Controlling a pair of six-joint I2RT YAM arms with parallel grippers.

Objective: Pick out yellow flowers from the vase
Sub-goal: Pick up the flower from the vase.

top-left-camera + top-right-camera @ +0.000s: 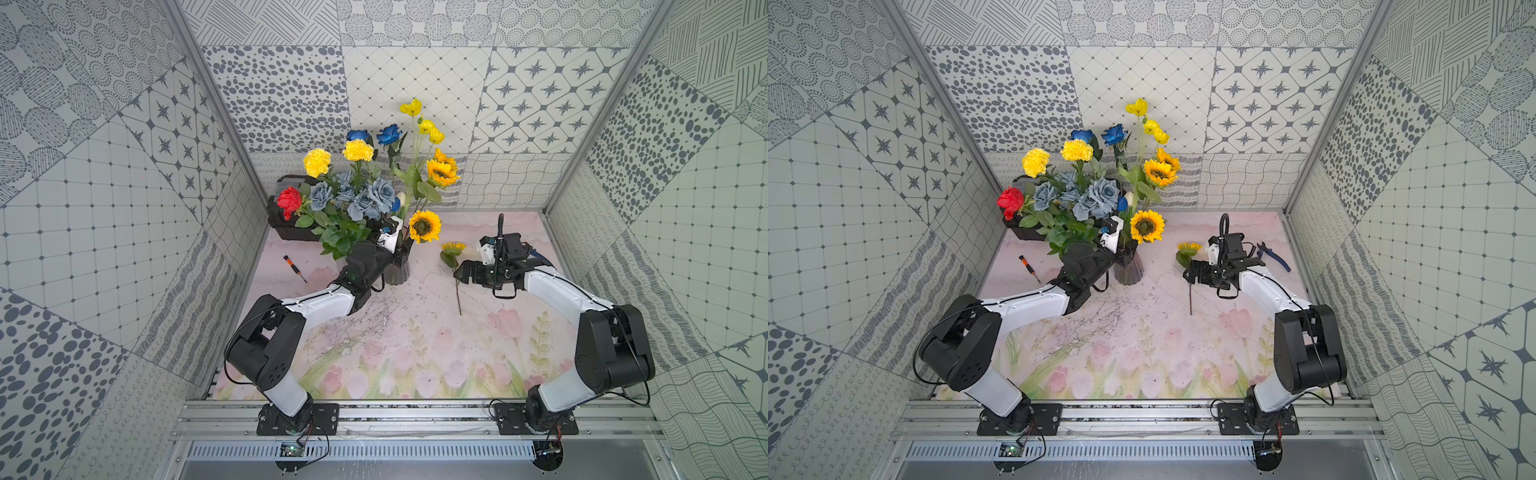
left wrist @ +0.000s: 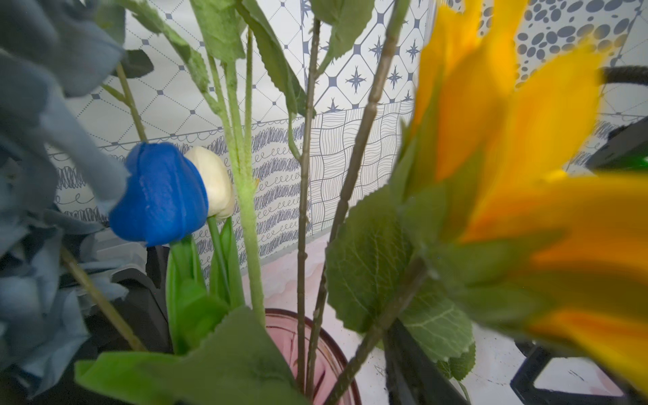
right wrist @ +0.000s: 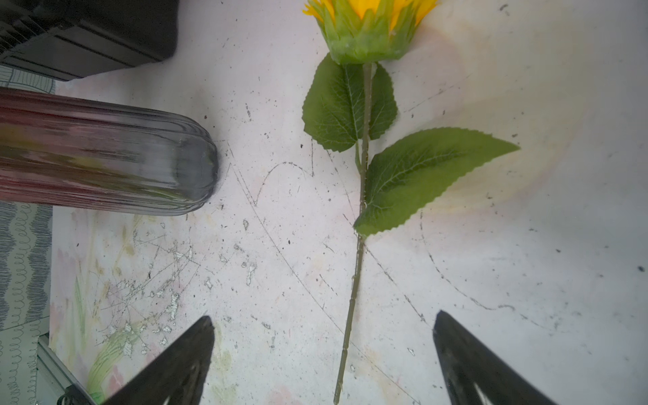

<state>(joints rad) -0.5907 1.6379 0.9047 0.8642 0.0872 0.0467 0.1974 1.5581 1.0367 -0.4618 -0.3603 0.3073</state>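
Left hand [image 1: 404,252] sits at the vase [image 1: 397,275] mouth in both top views, just beside the low sunflower [image 1: 424,226]. Leaves hide its jaws, so can't tell if it grips. More yellow flowers [image 1: 318,163] stand in the vase w/ blue roses [image 1: 390,134] and a red flower [image 1: 289,198]. One loose sunflower [image 1: 453,249] lies on the table [image 1: 415,332], right hand [image 1: 465,271] over its stem.

Left wrist view: sunflower stem [image 2: 382,315] crosses close by a dark finger [image 2: 410,361]; contact unclear. To do it well, pinch that one stem low, clear of the neighbour stems [image 2: 303,210], then pull straight up so the vase doesn't tip.

Right wrist view: right hand [image 3: 322,317] gapes wide and empty.
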